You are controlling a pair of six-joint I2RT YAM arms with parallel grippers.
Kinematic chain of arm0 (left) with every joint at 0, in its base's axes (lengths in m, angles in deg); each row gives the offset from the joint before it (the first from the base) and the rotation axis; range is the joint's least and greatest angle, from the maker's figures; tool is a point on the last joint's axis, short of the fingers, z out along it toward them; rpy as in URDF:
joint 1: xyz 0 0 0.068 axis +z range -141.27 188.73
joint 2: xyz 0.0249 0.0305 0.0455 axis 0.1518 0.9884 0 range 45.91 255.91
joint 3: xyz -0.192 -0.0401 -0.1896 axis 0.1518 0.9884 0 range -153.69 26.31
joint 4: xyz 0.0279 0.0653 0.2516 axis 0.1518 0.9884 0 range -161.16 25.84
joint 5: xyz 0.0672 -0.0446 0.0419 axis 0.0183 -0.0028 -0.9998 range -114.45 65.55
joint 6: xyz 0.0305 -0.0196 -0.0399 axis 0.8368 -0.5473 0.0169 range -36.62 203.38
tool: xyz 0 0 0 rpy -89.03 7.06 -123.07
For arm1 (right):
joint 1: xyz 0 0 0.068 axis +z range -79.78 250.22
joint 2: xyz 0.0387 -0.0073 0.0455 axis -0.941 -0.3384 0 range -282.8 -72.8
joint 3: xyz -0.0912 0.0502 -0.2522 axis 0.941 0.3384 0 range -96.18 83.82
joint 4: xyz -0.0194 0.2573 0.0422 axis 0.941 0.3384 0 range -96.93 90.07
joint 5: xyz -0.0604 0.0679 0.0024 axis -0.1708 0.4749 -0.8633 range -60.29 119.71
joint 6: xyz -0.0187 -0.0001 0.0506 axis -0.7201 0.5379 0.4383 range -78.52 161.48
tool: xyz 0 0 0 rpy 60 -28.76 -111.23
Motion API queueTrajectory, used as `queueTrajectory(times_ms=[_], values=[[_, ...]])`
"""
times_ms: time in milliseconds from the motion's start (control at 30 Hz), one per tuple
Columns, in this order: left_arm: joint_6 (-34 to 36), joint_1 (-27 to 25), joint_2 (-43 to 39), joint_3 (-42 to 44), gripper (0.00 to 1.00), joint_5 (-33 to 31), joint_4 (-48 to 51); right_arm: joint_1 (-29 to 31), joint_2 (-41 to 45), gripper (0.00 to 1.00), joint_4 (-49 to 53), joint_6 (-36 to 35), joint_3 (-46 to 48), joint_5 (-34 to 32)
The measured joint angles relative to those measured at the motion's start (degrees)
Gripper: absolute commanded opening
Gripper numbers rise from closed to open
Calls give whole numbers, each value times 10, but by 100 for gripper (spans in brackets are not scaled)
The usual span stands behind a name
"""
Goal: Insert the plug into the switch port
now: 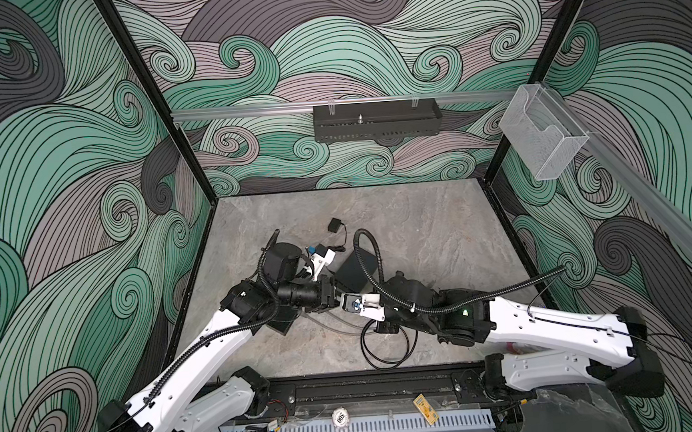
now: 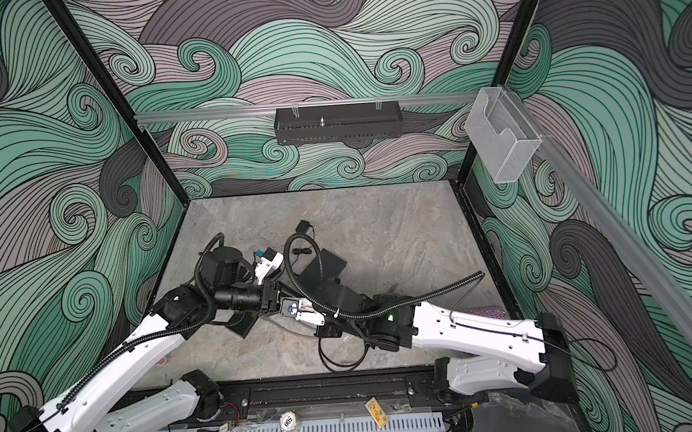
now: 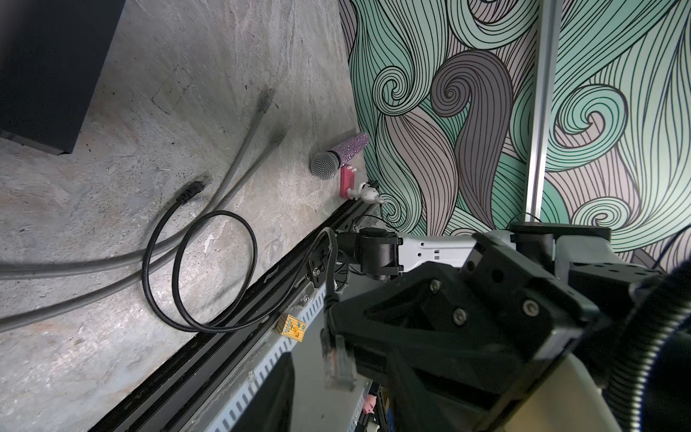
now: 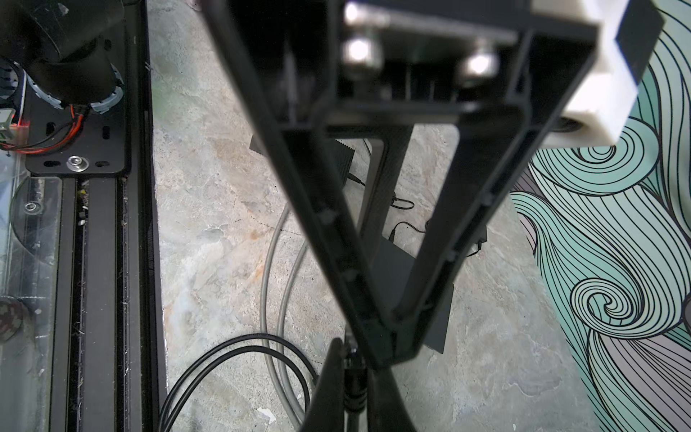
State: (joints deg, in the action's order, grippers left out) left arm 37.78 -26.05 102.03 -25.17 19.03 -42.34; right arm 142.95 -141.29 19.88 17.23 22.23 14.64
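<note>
The plug [image 3: 338,362] is a clear connector on the end of a black cable [image 3: 209,269]. My right gripper [image 4: 353,396] is shut on its black boot [image 4: 353,377], holding it above the table. My left gripper [image 3: 336,396] faces the right one tip to tip at mid-table [image 1: 330,296]. It is open round the plug, with a gap between the plug and one dark finger [image 3: 267,392]. The other finger shows dark against the right gripper. The switch [image 1: 356,266] is a flat black box just behind both grippers, also visible in the left wrist view [image 3: 48,67]. Its ports do not show.
The black cable coils in a loop [image 1: 387,347] near the front rail [image 1: 368,384]. Two grey cables [image 3: 239,149] lie across the floor. A microphone with a purple handle [image 3: 336,157] lies by the right wall. A small black adapter [image 1: 334,227] sits behind the switch.
</note>
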Motion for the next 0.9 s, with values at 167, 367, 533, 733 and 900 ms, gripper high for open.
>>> queueTrajectory(times_ms=[167,367,533,733,900], values=[[1,-3,0,0,33,-4,0,1,-12,7,5,0,-12,-1],[3,-6,0,0,20,-9,3,1,-18,7,12,0,-17,-2],[5,-6,0,0,23,-10,7,3,-19,7,15,0,-23,-8],[8,-6,0,0,26,-10,10,3,-25,7,17,1,-27,-19],[10,-6,0,0,20,-11,12,3,-32,7,23,2,-33,-23]])
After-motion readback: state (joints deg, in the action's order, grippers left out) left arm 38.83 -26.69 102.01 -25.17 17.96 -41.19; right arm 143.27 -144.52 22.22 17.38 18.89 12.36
